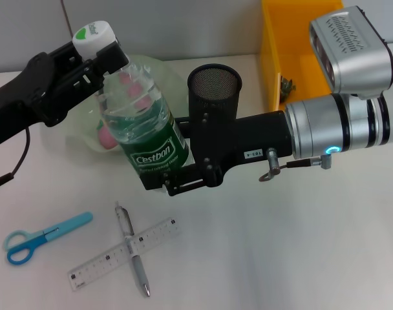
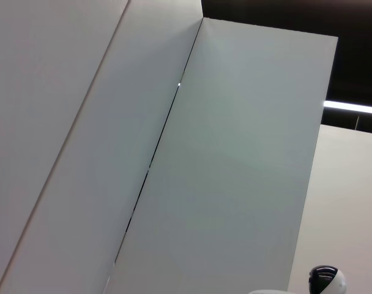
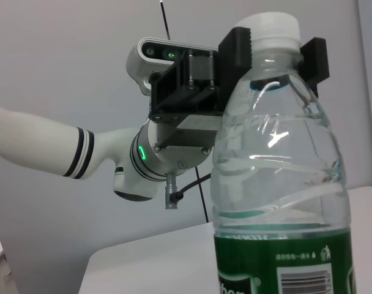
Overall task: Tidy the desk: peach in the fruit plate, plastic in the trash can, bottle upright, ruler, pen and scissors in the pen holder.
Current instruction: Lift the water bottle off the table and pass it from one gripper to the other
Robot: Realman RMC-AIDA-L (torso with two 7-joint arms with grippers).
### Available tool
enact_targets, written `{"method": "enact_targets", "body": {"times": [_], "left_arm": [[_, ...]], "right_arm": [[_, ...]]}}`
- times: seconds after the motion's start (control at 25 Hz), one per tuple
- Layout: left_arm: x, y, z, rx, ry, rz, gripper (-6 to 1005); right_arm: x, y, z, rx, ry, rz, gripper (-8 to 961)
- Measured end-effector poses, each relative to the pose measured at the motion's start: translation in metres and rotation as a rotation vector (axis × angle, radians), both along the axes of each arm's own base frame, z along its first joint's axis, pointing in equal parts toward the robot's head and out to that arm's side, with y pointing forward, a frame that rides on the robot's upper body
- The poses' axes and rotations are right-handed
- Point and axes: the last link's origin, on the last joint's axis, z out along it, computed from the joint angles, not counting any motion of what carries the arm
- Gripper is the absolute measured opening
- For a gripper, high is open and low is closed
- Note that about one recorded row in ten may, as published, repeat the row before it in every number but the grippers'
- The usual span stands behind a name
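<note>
White desk [image 1: 280, 245] carries scissors [image 1: 44, 236], ruler [image 1: 125, 253], apparently under pen [image 1: 133, 248].

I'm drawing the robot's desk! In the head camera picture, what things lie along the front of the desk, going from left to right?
Blue scissors → clear ruler → pen lying across the ruler. Their middles sit close together, so the ruler and pen nearly share a spot.
</note>
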Motion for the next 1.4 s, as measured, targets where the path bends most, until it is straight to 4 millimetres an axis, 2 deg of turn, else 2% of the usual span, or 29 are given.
{"method": "enact_targets", "body": {"times": [1.4], "left_arm": [[0.007,0.006,0.006,0.016,-0.021,-0.018,437]], "right_arm": [[0.015,-0.003,-0.008,-0.006,-0.066,-0.032,781]]}}
